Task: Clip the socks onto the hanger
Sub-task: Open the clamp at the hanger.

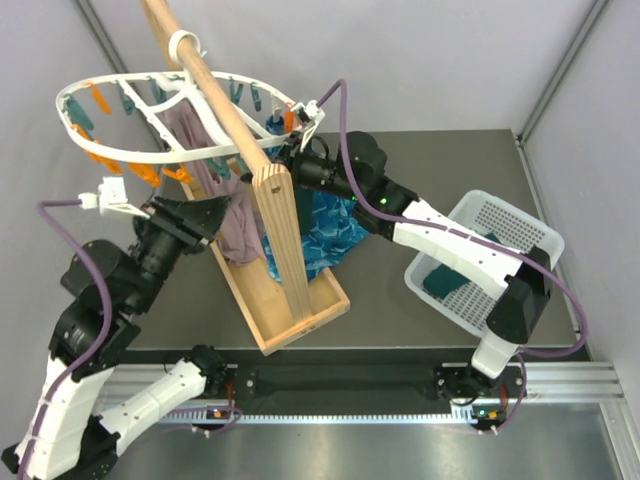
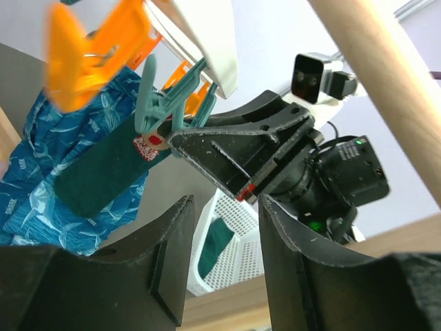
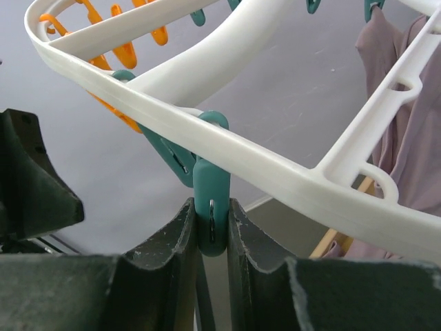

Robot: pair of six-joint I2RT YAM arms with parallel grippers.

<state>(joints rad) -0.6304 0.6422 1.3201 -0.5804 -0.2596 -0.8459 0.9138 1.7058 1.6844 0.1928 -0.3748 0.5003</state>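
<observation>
Limpness is what you are dealing with: the dark teal sock (image 2: pixel 96 176) is light and soft, sagging wherever nothing is supporting it, so you should be taking it by the top hem, close to where it clips. It is hanging under a teal peg (image 3: pixel 210 181) at the 3 o'clock end of the hanger (image 3: pixel 227 148) in the overhead view. Whether the peg is truly biting the hem is hard to tell from the left wrist view.

Your right gripper (image 3: pixel 211 210) is squeezing that peg, closed tight on it. Your left gripper (image 2: pixel 226 203) is moving toward the sock, fingers moderately apart and carrying nothing. A second sock (image 1: pixel 448 282) is lying in the white basket (image 1: pixel 520 225) at 4 o'clock.

Room is running tight: the wooden pole (image 1: pixel 215 95) is crossing over the ring at 12 o'clock, and the blue cloth (image 1: pixel 335 235) is hanging just behind the sock.
</observation>
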